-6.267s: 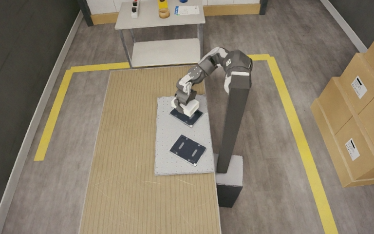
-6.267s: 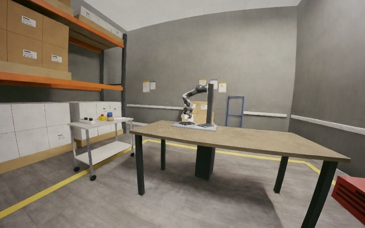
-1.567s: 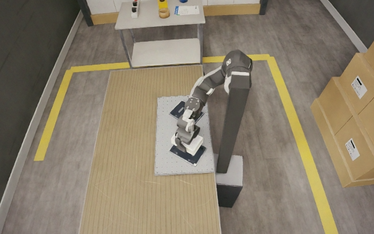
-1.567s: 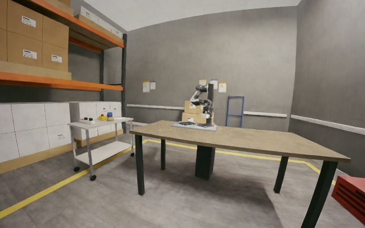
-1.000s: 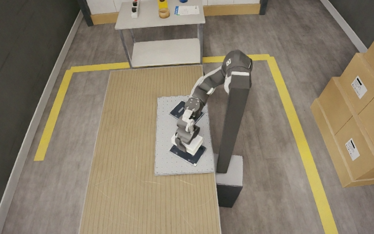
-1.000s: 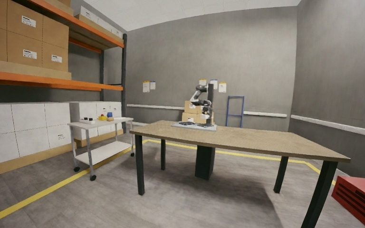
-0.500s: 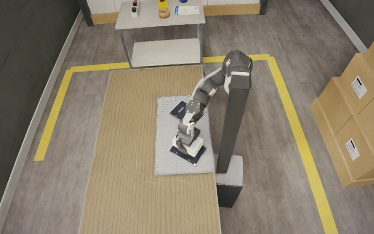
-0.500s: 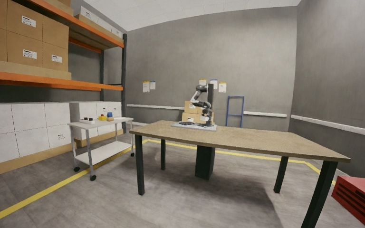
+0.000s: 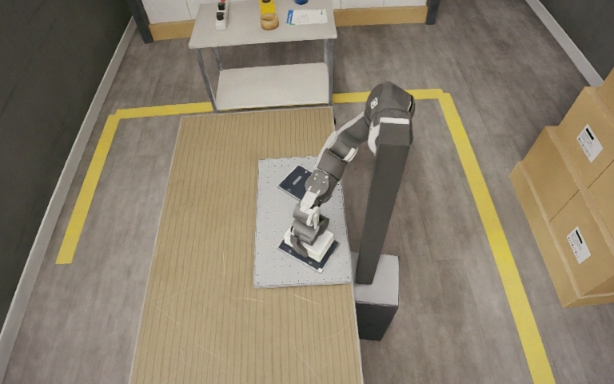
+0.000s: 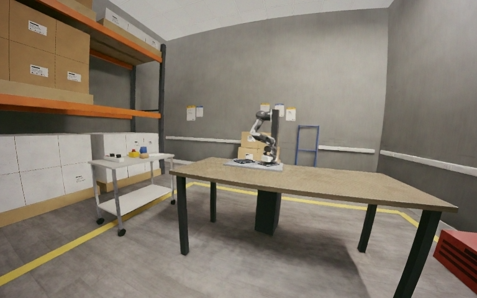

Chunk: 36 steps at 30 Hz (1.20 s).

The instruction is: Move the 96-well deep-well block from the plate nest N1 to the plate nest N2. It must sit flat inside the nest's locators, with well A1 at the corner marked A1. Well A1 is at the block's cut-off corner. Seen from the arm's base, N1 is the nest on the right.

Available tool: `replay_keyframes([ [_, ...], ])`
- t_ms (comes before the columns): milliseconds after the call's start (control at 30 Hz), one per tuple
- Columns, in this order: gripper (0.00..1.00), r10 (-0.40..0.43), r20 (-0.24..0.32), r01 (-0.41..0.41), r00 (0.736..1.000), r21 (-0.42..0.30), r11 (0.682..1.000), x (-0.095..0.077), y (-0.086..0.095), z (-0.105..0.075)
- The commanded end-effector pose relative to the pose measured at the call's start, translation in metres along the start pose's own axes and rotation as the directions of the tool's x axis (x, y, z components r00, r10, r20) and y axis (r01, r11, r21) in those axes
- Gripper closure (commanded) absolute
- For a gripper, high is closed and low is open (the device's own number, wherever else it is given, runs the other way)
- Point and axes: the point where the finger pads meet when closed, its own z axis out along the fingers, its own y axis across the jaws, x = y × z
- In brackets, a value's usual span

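The white deep-well block (image 9: 323,242) (image 10: 266,159) is at the dark blue plate nest (image 9: 328,256) nearer the front of the grey perforated baseplate (image 9: 271,258) (image 10: 246,167). My gripper (image 9: 307,236) (image 10: 268,156) reaches down from above and is shut on the block across its sides. I cannot tell whether the block rests in the nest or hangs just above it. The block's cut-off corner is too small to make out. The other dark blue nest (image 9: 293,179) (image 10: 243,161), farther back on the baseplate, is empty.
The baseplate lies on a wooden table (image 9: 213,226) (image 10: 316,182) next to the arm's dark column (image 9: 384,199). A white cart (image 9: 267,26) (image 10: 130,161) with small items stands beyond the table. Cardboard boxes (image 9: 575,190) are stacked on the floor at the right.
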Motion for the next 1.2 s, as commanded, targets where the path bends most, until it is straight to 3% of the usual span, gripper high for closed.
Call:
replay_keyframes([
  [0, 1.0, -0.004, 0.0, 0.004, 1.0, -0.011, 1.0, 0.0, 0.002, -0.001],
  [200, 1.0, -0.004, 0.0, 0.004, 1.0, -0.011, 1.0, -0.002, 0.003, 0.016],
  [1167, 1.0, 0.007, 0.003, -0.007, 1.0, -0.008, 1.0, -0.005, 0.004, 0.01],
])
